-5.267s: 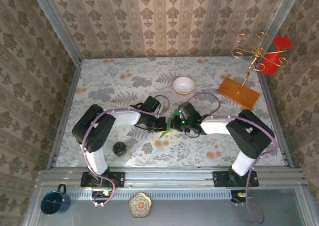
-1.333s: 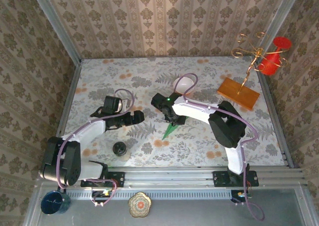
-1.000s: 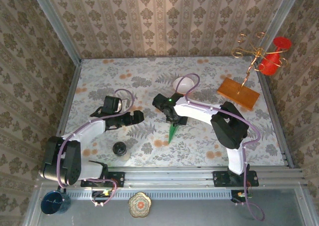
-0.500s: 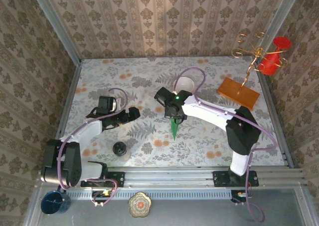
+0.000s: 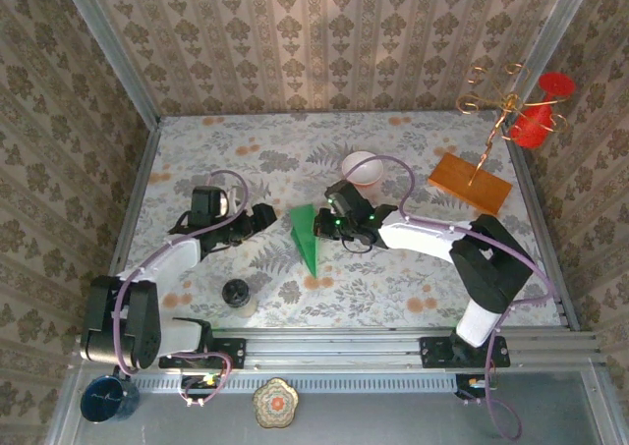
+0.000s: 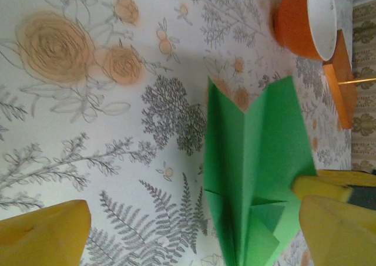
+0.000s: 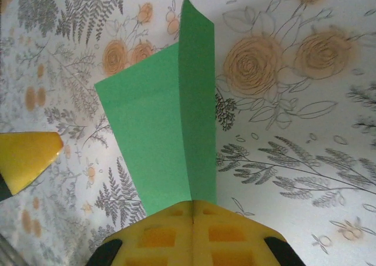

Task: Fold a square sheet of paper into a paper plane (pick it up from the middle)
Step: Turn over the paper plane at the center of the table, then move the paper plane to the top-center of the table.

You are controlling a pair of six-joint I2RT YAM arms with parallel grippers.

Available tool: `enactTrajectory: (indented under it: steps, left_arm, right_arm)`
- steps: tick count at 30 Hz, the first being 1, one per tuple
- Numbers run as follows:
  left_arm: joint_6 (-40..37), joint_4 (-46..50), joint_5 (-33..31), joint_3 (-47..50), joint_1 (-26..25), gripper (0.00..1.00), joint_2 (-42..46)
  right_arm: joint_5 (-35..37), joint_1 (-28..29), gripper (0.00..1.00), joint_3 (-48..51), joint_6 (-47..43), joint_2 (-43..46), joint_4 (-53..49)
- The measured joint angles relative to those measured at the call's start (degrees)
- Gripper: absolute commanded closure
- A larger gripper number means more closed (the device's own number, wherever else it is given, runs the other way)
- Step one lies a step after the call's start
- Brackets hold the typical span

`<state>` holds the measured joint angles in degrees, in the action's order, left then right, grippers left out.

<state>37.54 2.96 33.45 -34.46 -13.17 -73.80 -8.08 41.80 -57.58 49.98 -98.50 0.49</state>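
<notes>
— Green paper, folded to a dart: the paper plane [image 5: 305,235] lies at mid-table, wide end far, nose pointing near. Who has it?

— The right gripper [image 5: 322,225]. Its pads are pressed together on the plane's right side, by the centre crease. The left gripper [image 5: 262,216] waits just left of the plane, jaws wide apart, holding nothing.

— What could spoil it?

— The folds look springy. In the right wrist view one flap stands up from the other. If the left fingers [image 6: 47,233] close on a single flap, they could crease it askew or tear it against the right's pinch.

— And setting it down?

— I can't tell whether the nose touches the table [image 5: 413,288]; a downward push might buckle it. A swing far and right risks knocking the white bowl [image 5: 362,167].
</notes>
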Motion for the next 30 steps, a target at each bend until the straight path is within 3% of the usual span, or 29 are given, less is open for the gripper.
enactTrajectory:
  steps: [7, 15, 30]
  left_arm:
    - [2.0, 0.0, -0.5, -0.1, -6.9, 0.31, -4.6]
    - [3.7, 0.2, -0.9, -3.8, -15.5, 0.45, -12.5]
    - [5.3, 1.8, -4.4, -10.3, -16.1, 0.89, -19.4]
  right_arm:
    - [-7.1, -3.4, 0.94, 10.3, 3.8, -1.0, 15.3]
    - [-10.5, -6.4, 0.94, 15.1, 5.3, -1.0, 23.0]
    - [-11.9, -7.1, 0.95, 15.9, 5.3, -1.0, 25.1]
